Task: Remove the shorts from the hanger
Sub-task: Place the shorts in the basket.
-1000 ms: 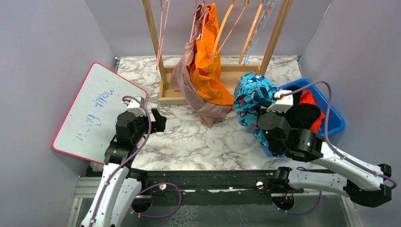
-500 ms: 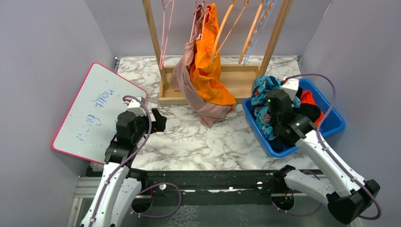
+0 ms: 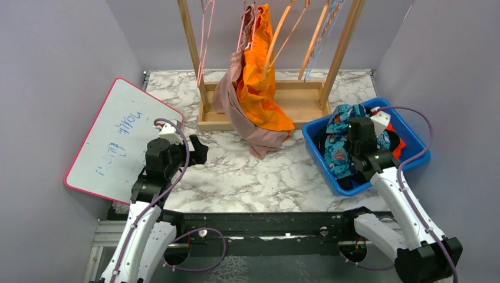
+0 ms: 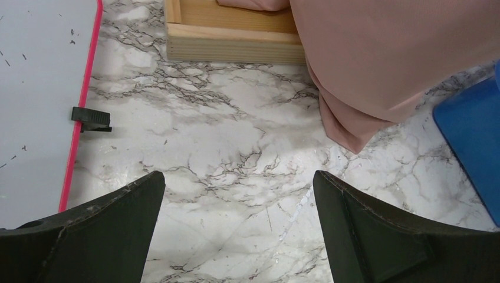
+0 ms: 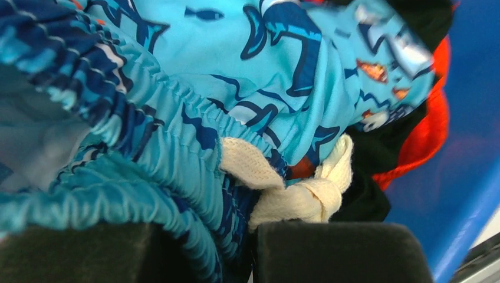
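Five pairs in total: pink shorts (image 3: 227,97) and orange shorts (image 3: 259,88), two on one wooden rack (image 3: 301,101); blue printed shorts (image 3: 337,146), black shorts (image 5: 368,158) and red shorts (image 5: 427,131), three in one blue bin (image 3: 415,157). There is also one whiteboard (image 3: 112,141).

Lavender walls (image 3: 53,47), marble-patterned table (image 3: 247,171)

The right gripper (image 5: 236,254) pinches the blue print shorts (image 5: 236,112) at the elastic waist, the cream drawstring (image 5: 298,194) knotted beside its 2 fingers, the blue bin (image 5: 466,171) behind.
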